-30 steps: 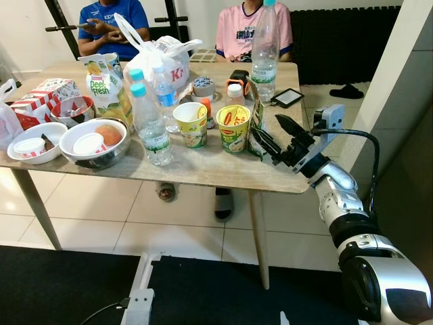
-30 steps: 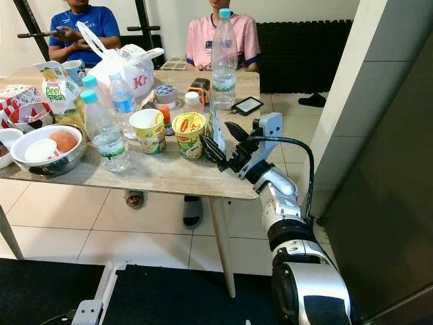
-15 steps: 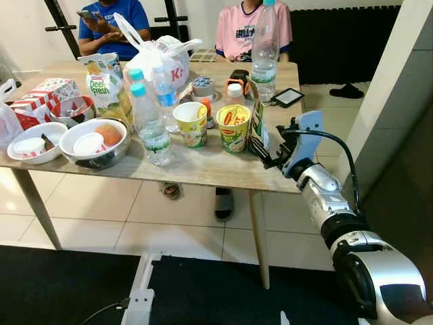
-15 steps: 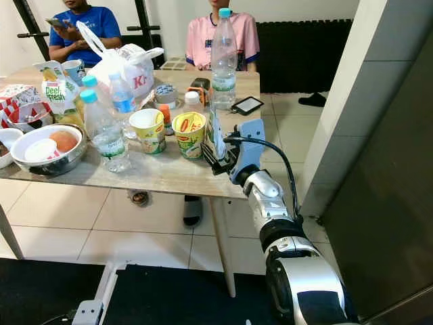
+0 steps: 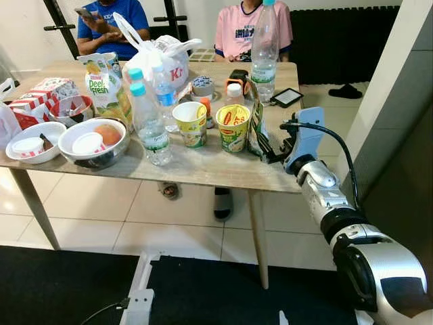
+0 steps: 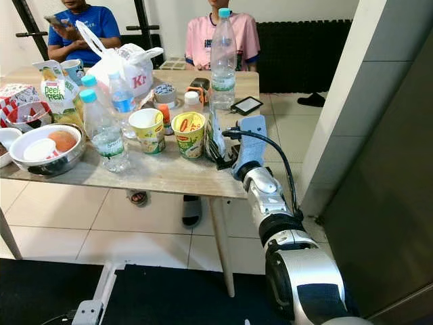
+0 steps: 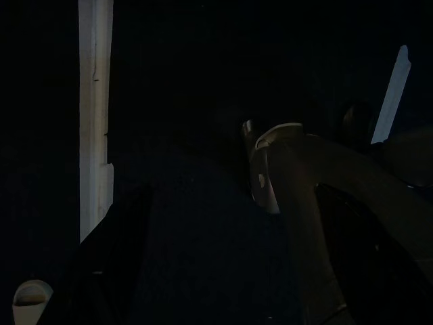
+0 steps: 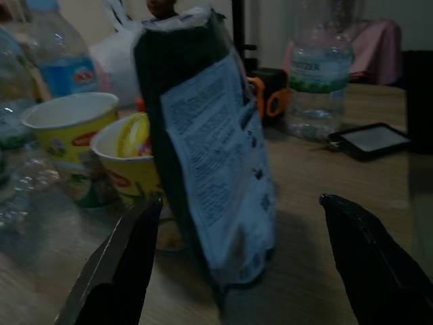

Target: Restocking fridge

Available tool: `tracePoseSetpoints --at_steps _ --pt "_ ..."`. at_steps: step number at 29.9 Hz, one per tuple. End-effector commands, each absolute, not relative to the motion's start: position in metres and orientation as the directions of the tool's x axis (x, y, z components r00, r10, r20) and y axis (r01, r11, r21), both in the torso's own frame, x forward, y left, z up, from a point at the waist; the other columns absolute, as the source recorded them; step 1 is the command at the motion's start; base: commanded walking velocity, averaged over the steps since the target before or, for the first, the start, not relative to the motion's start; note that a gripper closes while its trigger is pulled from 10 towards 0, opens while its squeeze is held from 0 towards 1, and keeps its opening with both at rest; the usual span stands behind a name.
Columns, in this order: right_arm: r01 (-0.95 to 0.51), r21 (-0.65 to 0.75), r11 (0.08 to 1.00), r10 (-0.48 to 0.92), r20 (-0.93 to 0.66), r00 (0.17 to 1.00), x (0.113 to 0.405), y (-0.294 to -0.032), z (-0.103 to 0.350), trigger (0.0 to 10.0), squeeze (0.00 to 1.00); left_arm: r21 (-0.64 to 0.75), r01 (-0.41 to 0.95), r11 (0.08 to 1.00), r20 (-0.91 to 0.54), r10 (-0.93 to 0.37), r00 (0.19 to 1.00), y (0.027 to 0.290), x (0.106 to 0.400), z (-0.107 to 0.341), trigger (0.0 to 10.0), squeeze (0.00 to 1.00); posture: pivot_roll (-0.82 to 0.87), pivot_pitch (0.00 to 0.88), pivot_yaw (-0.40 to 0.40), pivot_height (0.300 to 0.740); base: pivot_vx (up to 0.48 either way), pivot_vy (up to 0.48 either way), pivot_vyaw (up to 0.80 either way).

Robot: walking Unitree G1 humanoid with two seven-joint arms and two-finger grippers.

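The dark upright foil packet with a white printed label (image 8: 210, 149) stands near the right-hand edge of the light wooden table (image 5: 203, 169), and the right gripper (image 8: 237, 264) faces it with its two black fingers (image 8: 115, 264) spread wide, one to either side and apart from it. Just beside the packet stands a yellow noodle cup (image 5: 233, 127), closing the inner side, with a second yellow cup (image 5: 191, 124) and a clear water bottle with a blue cap (image 5: 150, 125) beyond. Bare tabletop lies in front of the packet toward the near edge, while a black phone (image 5: 287, 97) and a tall clear bottle (image 5: 264, 47) stand well behind.
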State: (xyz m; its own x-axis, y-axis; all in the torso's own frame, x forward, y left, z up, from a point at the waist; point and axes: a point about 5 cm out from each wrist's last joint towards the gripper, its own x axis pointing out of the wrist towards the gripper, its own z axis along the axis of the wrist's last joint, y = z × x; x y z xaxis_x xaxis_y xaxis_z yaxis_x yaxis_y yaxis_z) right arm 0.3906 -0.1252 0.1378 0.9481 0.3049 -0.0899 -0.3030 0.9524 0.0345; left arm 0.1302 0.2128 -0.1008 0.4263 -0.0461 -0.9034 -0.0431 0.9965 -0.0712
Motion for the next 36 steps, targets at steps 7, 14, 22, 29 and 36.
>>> tracePoseSetpoints --at_steps 7,14,22,29,36 --pt "-0.272 0.010 0.962 0.272 -0.119 0.955 0.395 -0.125 0.142 10.0 0.00 -0.077 -0.067 0.995 -0.903 -0.041 0.428 0.210 0.127 -0.102 10.0 0.00 0.03 0.000 0.007 0.740 0.000 0.000 0.00" --pt "-0.266 -0.001 0.964 0.263 -0.123 0.957 0.398 -0.123 0.147 10.0 0.00 -0.073 -0.085 0.994 -0.890 -0.027 0.456 0.209 0.126 -0.103 10.0 0.00 0.07 0.000 -0.015 0.740 0.000 0.000 0.00" --pt "-0.247 0.027 0.969 0.249 -0.114 0.962 0.398 -0.122 0.149 10.0 0.00 -0.055 -0.095 0.994 -0.880 -0.003 0.476 0.215 0.121 -0.102 10.0 0.00 0.08 0.000 0.027 0.740 0.000 0.000 0.00" --pt "-0.205 0.017 0.979 0.205 -0.134 0.970 0.397 -0.131 0.144 10.0 0.00 0.002 -0.088 0.996 -0.836 0.050 0.546 0.244 0.149 -0.086 10.0 0.00 0.08 0.074 0.059 0.740 0.000 0.000 0.00" --pt "-0.190 0.026 0.981 0.192 -0.136 0.972 0.397 -0.134 0.143 10.0 0.00 -0.017 -0.184 0.983 -0.807 0.095 0.583 0.266 0.138 -0.081 10.0 0.00 0.12 0.142 0.058 0.740 0.000 0.000 0.00"
